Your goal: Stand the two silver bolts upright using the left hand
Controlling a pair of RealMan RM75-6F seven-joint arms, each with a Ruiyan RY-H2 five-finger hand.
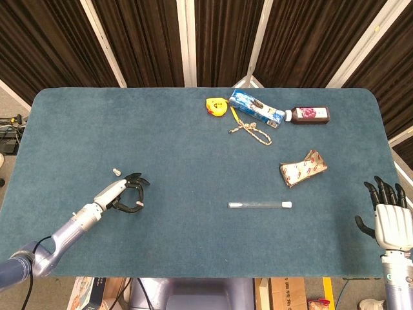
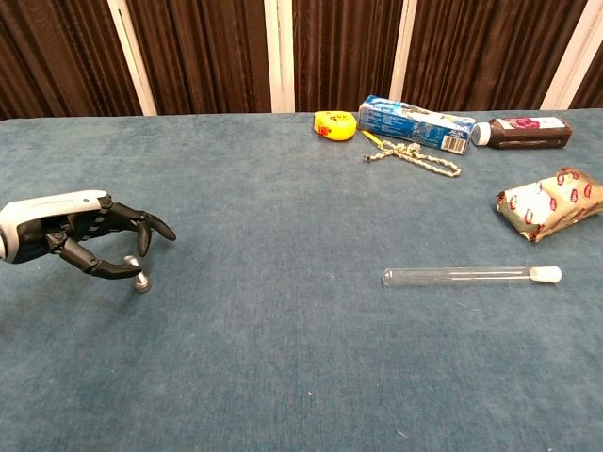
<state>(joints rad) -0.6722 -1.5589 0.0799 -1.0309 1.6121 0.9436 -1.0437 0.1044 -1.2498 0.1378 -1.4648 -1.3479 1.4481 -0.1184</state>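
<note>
Left hand point(image 2: 66, 235): dark fingers curled, thumb tip touching a bolt, not clearly gripping.
Bolt point(image 2: 138, 276): small, silver, tilted on the table point(image 2: 283, 358) at the fingertips.
Second bolt point(image 1: 117, 172): pale, lying just beyond the hand.
Right hand point(image 1: 388, 216): fingers apart, holding nothing, at the table's edge.

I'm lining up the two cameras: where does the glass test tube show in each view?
Head view: test tube lies flat, right of centre, below the patterned packet.
Chest view: test tube lies at mid-right, white cap to the right.
Shared landmark: the patterned packet, beyond its capped end.
</note>
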